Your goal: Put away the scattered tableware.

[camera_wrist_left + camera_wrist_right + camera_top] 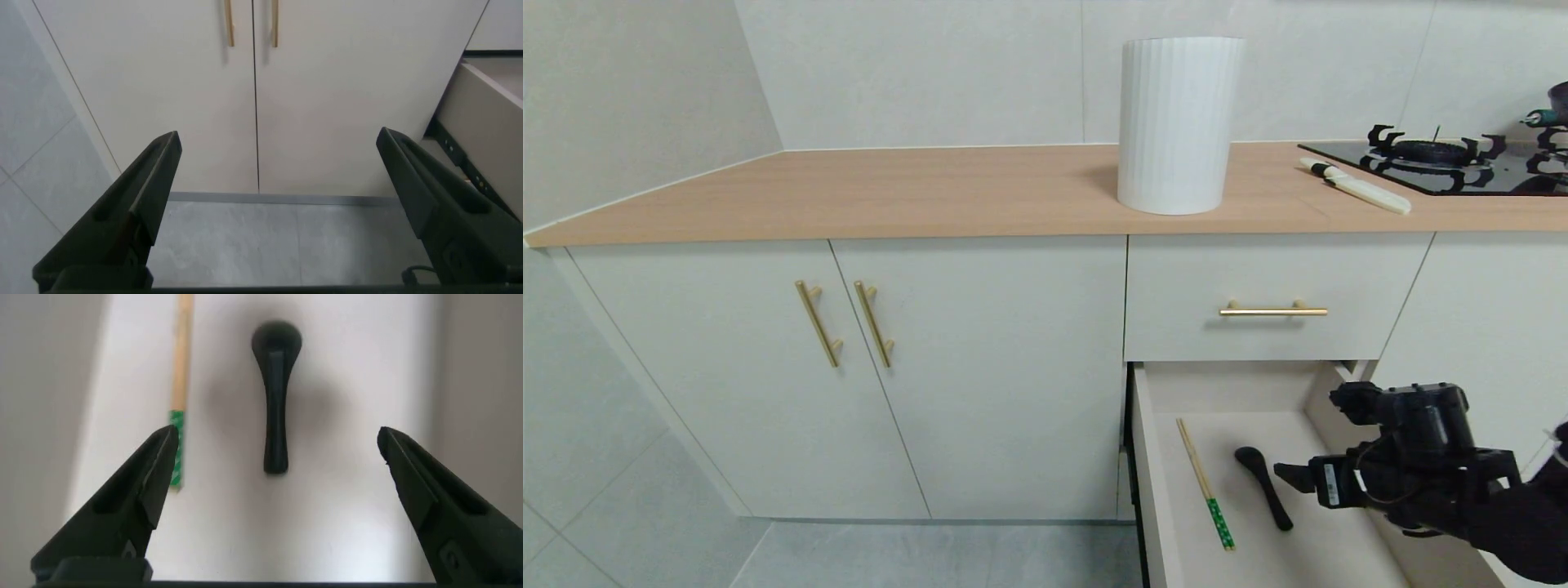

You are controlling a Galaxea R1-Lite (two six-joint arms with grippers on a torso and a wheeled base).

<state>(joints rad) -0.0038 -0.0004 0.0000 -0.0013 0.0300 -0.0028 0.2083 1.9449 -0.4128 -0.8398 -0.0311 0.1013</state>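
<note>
The lower drawer (1150,465) stands pulled out. On its floor lie a pair of wooden chopsticks (1205,484) with green ends and, beside them, a black spoon (1264,486). My right gripper (1311,437) hovers open over the drawer's right side, a little above the spoon, holding nothing. From the right wrist, the spoon (275,400) and chopsticks (181,376) lie below the open right gripper (278,439). A cream knife (1356,186) rests on the wooden counter near the stove. My left gripper (278,143) is open and empty, low in front of the cabinet doors.
A tall white ribbed cylinder (1176,122) stands on the counter (890,192) above the drawers. A gas hob (1445,159) is at the far right. The upper drawer (1274,310) is closed. The open drawer's side (482,90) juts out over the grey floor.
</note>
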